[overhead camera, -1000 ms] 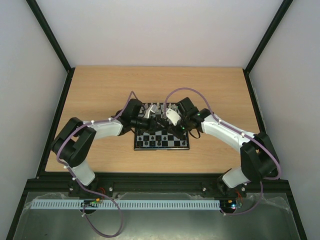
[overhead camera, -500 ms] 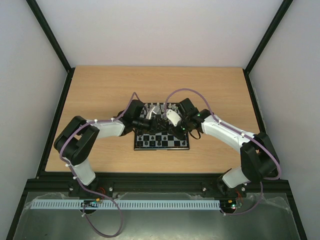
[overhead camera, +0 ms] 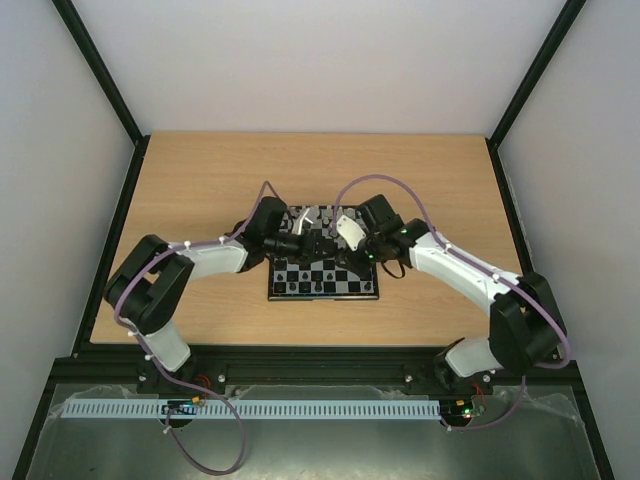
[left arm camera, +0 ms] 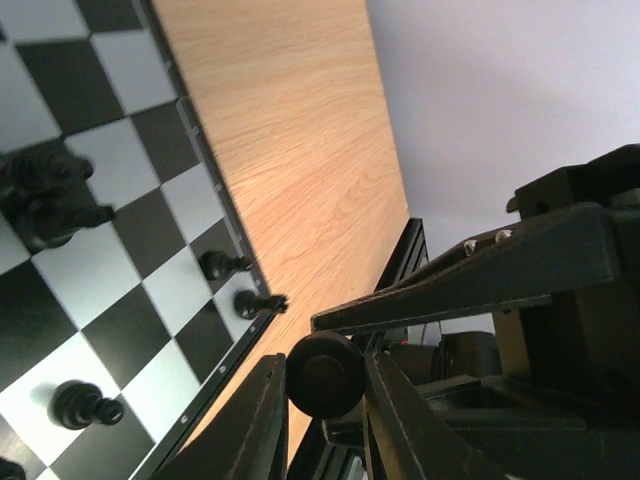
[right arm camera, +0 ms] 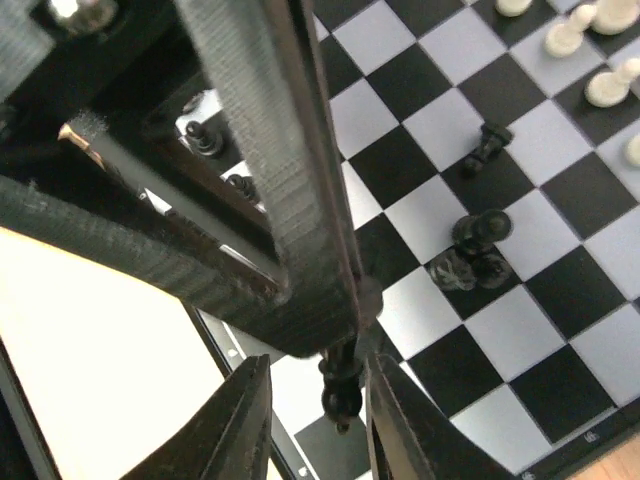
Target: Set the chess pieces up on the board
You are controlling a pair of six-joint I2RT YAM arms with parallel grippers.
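The board (overhead camera: 323,287) lies mid-table. It also shows in the left wrist view (left arm camera: 90,290) and the right wrist view (right arm camera: 440,130). My left gripper (left arm camera: 325,375) is shut on a black chess piece (left arm camera: 325,372), seen from its round base. In the top view the left gripper (overhead camera: 306,240) and right gripper (overhead camera: 338,242) meet over the board's far half. In the right wrist view that piece (right arm camera: 340,390) hangs between the fingers of my right gripper (right arm camera: 318,375), which is open around it. Black pieces (left arm camera: 55,195) and white pieces (right arm camera: 570,35) stand on the board.
The left gripper's fingers (right arm camera: 290,150) cross close in front of the right wrist camera. More black pieces (right arm camera: 475,250) stand just beside the grippers. Bare wooden table (overhead camera: 200,180) surrounds the board, with black frame rails (overhead camera: 120,230) at its sides.
The right gripper has shifted slightly to the right, away from the left gripper, and its elbow has swung outward. The left arm has barely moved.
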